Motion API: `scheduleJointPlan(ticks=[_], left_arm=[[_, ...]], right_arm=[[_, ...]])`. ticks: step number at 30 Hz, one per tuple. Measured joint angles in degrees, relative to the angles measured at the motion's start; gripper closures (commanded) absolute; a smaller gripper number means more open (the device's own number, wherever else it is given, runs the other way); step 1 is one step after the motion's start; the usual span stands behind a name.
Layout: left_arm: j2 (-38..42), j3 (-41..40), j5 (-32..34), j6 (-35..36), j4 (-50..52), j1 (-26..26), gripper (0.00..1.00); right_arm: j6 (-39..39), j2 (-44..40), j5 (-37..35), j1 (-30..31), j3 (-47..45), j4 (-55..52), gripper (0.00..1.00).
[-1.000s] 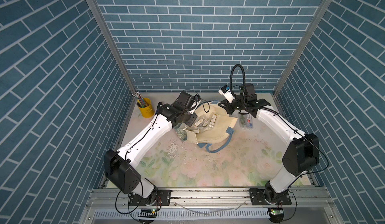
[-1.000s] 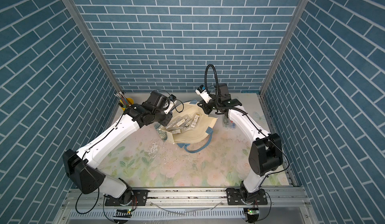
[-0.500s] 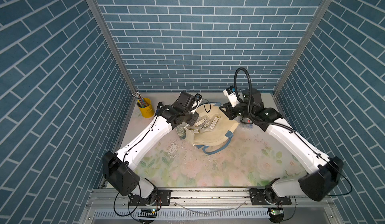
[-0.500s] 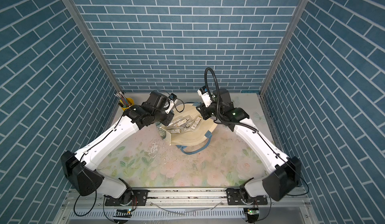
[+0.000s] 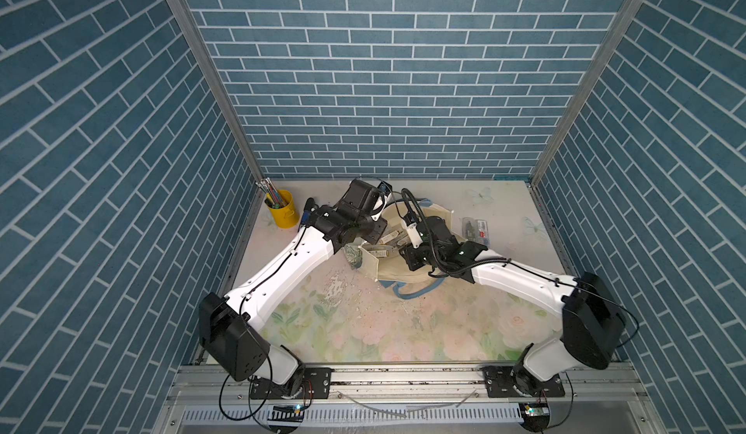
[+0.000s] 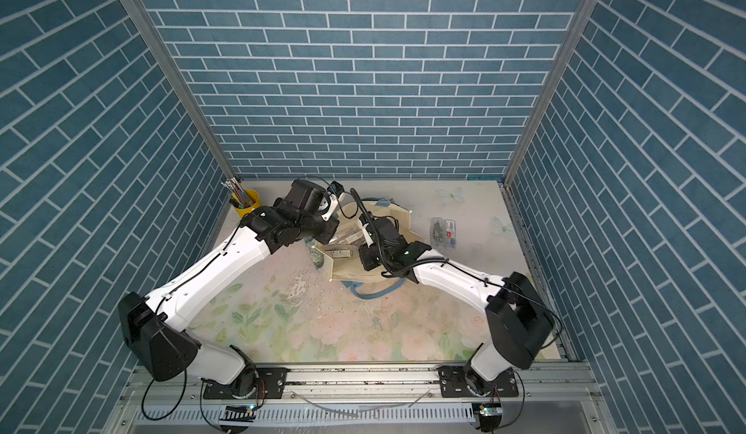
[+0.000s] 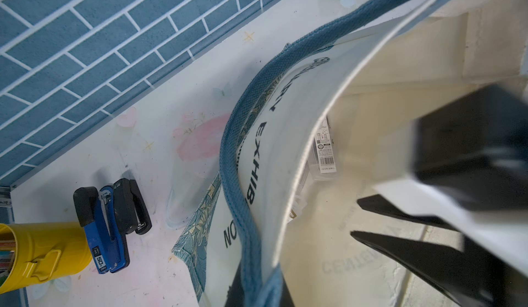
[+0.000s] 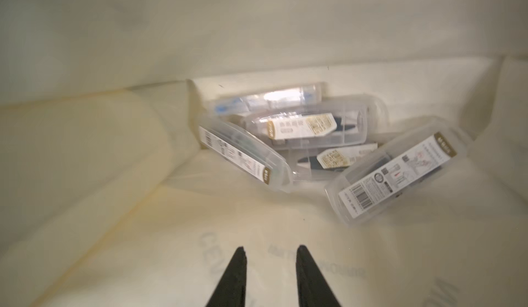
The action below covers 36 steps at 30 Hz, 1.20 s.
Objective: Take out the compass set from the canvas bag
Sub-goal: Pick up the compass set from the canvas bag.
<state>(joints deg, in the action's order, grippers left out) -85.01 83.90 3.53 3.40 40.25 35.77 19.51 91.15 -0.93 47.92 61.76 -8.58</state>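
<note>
The cream canvas bag (image 5: 403, 278) (image 6: 347, 272) lies on its side at the back middle of the table, its mouth held up. My left gripper (image 7: 257, 288) is shut on the bag's rim and blue strap (image 7: 231, 154). My right gripper (image 8: 270, 248) is inside the bag, open, with nothing between its fingers (image 7: 400, 248). Ahead of it, against the bag's bottom, several clear plastic compass set cases lie in a heap: one (image 8: 397, 168) nearest, another (image 8: 245, 155) beside it, a third (image 8: 308, 125) behind. Two more compass set cases lie side by side on the table outside the bag, to its right.
A yellow cup of pencils (image 5: 279, 210) (image 7: 37, 251) stands at the back left corner, and a blue-black stapler (image 7: 110, 222) lies beside it. The bag's other blue strap (image 5: 415, 290) loops onto the table in front. The brick walls stand close behind and at both sides.
My right arm has swung from above the bag's back right rim into the bag's mouth, with its jaws now open. My left gripper closed tighter on the rim.
</note>
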Motion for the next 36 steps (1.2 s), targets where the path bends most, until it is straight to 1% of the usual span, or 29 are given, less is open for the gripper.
scheduleJointPlan(ticks=[4, 6, 9, 13, 14, 17, 23, 28, 34, 36], left_arm=[[0.61, -0.94, -0.39, 0.0, -0.74, 0.02, 1.0], [0.76, -1.25, -0.66, 0.0, -0.96, 0.0, 1.0], [0.76, -1.66, -1.27, -0.02, -1.66, 0.04, 1.0], [0.79, -2.4, -1.99, -0.13, -2.34, 0.17, 1.0], [0.79, -2.43, -2.14, -0.17, -2.51, 0.2, 1.0], [0.79, -2.84, -2.38, -0.2, -3.1, 0.26, 1.0], [0.79, -3.63, -2.62, -0.24, -4.17, 0.28, 1.0], [0.79, -4.02, -2.78, -0.24, -4.81, 0.35, 1.0], [0.81, -4.55, -2.93, -0.26, -5.62, 0.37, 1.0], [0.81, -4.76, -2.97, -0.26, -5.84, 0.37, 1.0]], right_arm=[[3.87, 4.57, -2.8, -3.41, -0.66, 4.07, 0.69], [6.14, 5.79, -4.7, -4.76, -0.66, 5.84, 0.67], [9.46, 7.06, -7.87, -6.14, -0.66, 8.09, 0.58], [14.23, 8.94, -10.8, -6.25, -0.66, 10.27, 0.44], [15.45, 9.53, -11.34, -6.25, -0.61, 10.51, 0.43], [18.88, 11.82, -12.59, -6.23, 0.68, 9.62, 0.42], [23.8, 18.25, -13.49, -6.34, 8.11, 5.57, 0.4], [25.0, 19.23, -13.46, -6.36, 9.25, 4.52, 0.38], [25.24, 22.34, -13.46, -6.36, 12.72, 2.91, 0.38], [25.24, 23.61, -13.44, -6.36, 13.92, 2.27, 0.39]])
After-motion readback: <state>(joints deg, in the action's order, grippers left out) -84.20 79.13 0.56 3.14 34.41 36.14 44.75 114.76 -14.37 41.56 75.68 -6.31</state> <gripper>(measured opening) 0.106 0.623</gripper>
